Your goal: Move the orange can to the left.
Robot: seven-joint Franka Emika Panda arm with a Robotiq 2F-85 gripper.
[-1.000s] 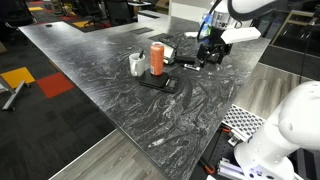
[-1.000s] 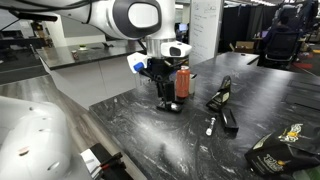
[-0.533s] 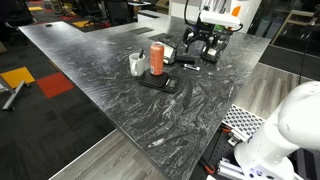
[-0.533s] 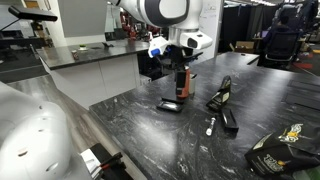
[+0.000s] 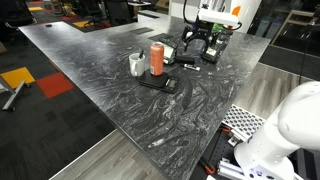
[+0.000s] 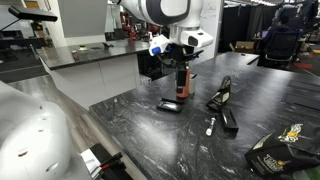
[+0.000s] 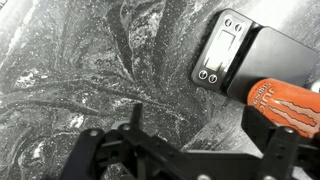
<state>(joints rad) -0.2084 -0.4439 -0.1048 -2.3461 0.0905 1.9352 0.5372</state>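
While its jaws were spread wide w/ nothing between them, the black Robotiq gripper hovered over the dark marbled stone countertop. It was near the tall slim orange-red can w/ the silvery top, but not around it. The can stood upright, long axis vertical, just beside the short white-grey mug and right at the flat black digital scale. Wrist cam put the can off past one finger, toward frame right, so imo the gripper needed a sideways shift before closing. Only the ext views showed the mug, and only the wrist cam showed the scale's display up close.
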